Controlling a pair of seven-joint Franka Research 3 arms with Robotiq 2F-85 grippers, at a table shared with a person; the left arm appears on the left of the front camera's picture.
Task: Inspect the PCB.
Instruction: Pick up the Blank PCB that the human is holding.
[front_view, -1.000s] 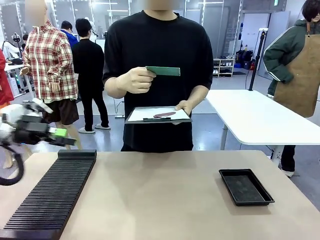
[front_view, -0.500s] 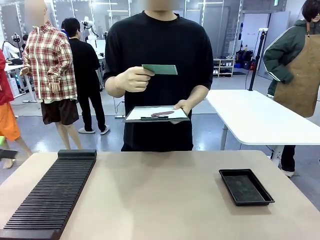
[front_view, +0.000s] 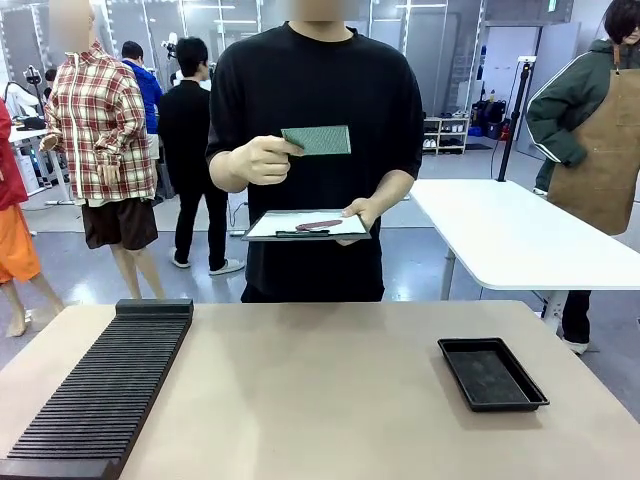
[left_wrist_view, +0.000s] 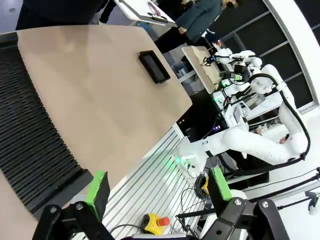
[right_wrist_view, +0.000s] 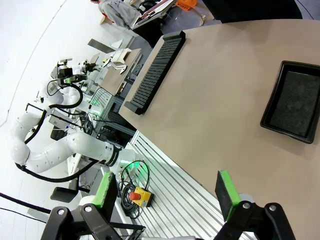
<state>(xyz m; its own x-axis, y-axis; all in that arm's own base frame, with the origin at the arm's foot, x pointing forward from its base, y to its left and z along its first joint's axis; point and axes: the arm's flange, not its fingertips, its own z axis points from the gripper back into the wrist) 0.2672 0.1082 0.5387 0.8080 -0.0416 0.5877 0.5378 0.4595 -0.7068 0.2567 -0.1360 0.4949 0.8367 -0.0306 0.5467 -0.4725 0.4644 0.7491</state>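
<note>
Nearest, the black left gripper (left_wrist_view: 159, 189) with green pads is hanging with its two fingers spread wide apart and gripping nothing. A corner of the pale brown tabletop (left_wrist_view: 105, 95) is showing beyond it. Likewise, the black, green-padded right gripper (right_wrist_view: 165, 191) is holding its fingers wide apart and empty, close to that table's edge.

On the table, a long black ribbed rack (front_view: 100, 390) is lying along the robot's left side, running from the near edge toward the far one. On the robot's right side, a black shallow rectangular tray (front_view: 492, 373) is sitting flat, well apart from the rack, with bare tabletop between them.

Past the far edge, a person in a black shirt (front_view: 320, 100) is standing and facing the robot. One hand (front_view: 362, 212) is supporting a dark clipboard with white paper (front_view: 275, 225) from beneath, holding it nearly level. A dark pen-like item is lying on the sheet, too small to identify. The other hand (front_view: 262, 160) is pinching the PCB (front_view: 317, 140), a thin flat green rectangular circuit board, by one short end at chest height. The board is above the clipboard and clear of it, with its broad face tilting toward the camera.

Farther back, a white table (front_view: 520, 235) is standing on the robot's right, and other people are standing behind.
</note>
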